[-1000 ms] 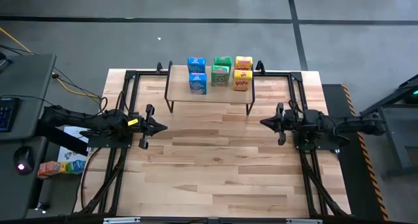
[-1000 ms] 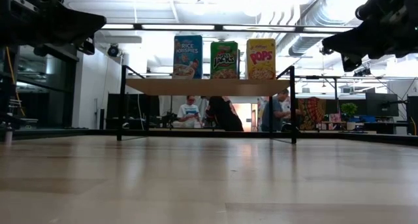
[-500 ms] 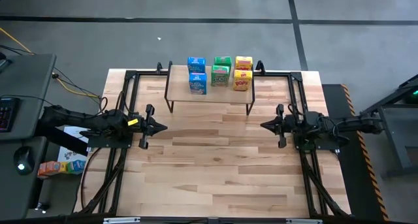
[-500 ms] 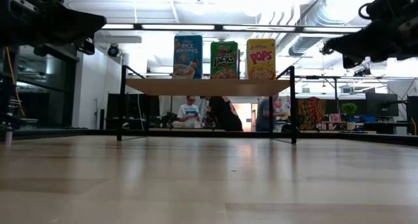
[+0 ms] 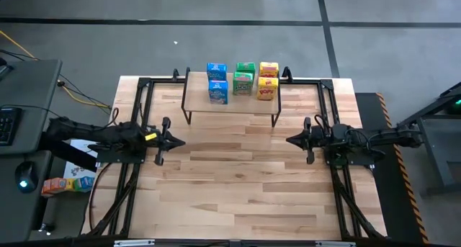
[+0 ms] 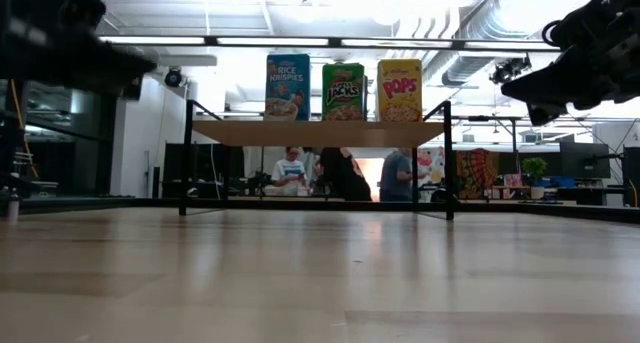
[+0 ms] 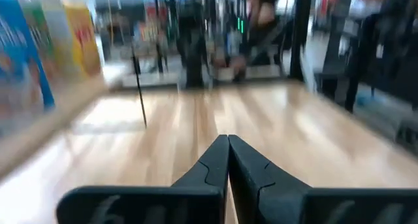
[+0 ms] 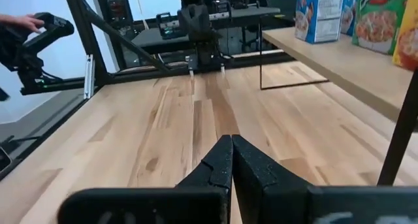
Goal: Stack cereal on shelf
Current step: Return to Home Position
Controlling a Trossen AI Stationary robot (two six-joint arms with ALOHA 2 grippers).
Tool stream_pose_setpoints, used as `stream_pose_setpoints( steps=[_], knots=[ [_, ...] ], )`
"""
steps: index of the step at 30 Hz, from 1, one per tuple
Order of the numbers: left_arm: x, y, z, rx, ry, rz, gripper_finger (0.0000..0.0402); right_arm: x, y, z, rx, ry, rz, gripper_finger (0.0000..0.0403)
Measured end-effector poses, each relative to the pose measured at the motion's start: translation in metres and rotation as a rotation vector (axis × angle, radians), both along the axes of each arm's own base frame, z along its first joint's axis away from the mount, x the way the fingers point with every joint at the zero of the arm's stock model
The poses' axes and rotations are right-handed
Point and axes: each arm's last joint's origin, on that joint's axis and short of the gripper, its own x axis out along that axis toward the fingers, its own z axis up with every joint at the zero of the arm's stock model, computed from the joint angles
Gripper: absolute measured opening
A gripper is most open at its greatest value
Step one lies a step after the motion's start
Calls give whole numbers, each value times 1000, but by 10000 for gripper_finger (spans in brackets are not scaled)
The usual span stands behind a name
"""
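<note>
Six cereal boxes stand upright on their bases on the shelf (image 5: 230,106), in two rows. The blue ones (image 5: 217,91), green ones (image 5: 243,83) and yellow ones (image 5: 266,88) sit side by side. The low view shows the blue box (image 6: 288,87), green box (image 6: 343,91) and yellow box (image 6: 400,90) on the board (image 6: 318,133). My left gripper (image 5: 180,141) is shut and hovers near the shelf's left leg, empty. My right gripper (image 5: 289,140) is also shut and empty, hovering by the right leg. Both fingertip pairs meet in the wrist views (image 7: 228,140) (image 8: 231,139).
Black frame rails (image 5: 144,117) (image 5: 328,117) run along the table's left and right sides under the arms. Bare tabletop (image 5: 230,182) spreads between the grippers and the near edge. A person's hand (image 8: 23,20) shows beyond the table. People stand in the room behind the shelf (image 6: 345,173).
The right gripper has drifted slightly toward the table's near edge. The left arm has dipped a little in the low view and is in motion. Both grippers stay shut, and the boxes have not moved.
</note>
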Motion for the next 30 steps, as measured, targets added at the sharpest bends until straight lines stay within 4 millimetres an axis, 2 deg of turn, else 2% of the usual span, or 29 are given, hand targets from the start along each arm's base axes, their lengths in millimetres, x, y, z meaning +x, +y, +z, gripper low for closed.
stream_pose_setpoints(
  steps=[3, 9, 18, 30],
  knots=[
    [-5, 0, -16, 17, 162, -5, 1, 0, 0, -1, 21, 5, 2, 0],
    [-8, -1, -10, 5, 95, -57, 1, -1, 0, 1, 21, -12, 3, 0],
    [-16, 0, 1, -7, -49, -54, 1, -8, -1, 12, 32, -147, 5, 0],
    [-15, 0, 1, -12, -40, -47, 1, -9, 1, 10, 31, -132, 26, 0]
  ],
)
